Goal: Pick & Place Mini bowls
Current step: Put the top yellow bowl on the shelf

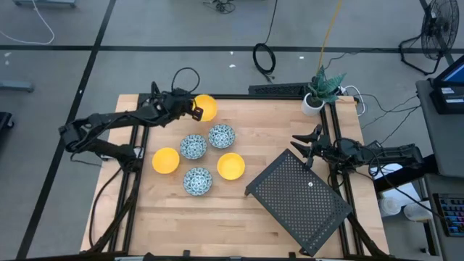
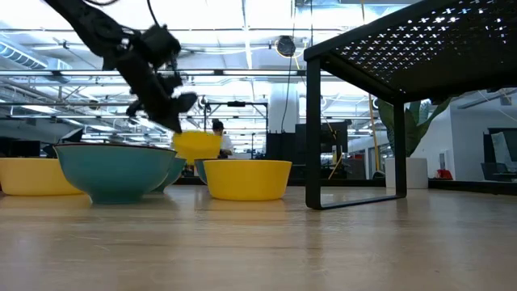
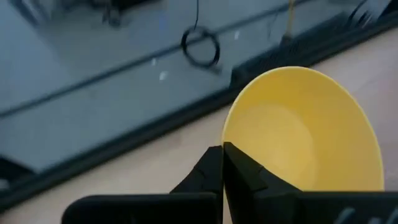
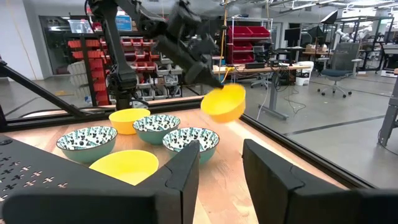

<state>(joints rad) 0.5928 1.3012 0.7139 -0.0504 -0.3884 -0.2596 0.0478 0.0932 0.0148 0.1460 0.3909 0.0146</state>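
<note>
My left gripper (image 1: 194, 109), at eleven o'clock on the table, pinched the rim of a yellow bowl (image 1: 206, 106) and held it tilted, clear of the wood; by my reckoning so thin an edge-hold could let the bowl swing or slip and drop onto the patterned bowls (image 1: 221, 135) near the centre. My right gripper (image 1: 304, 148) waited at three o'clock, fingers apart and empty, beside the black perforated rack (image 1: 299, 199). The low and right wrist views showed the bowl (image 2: 196, 144) off the table; the left wrist view alone showed my fingertips (image 3: 211, 171) closed on the rim.
</note>
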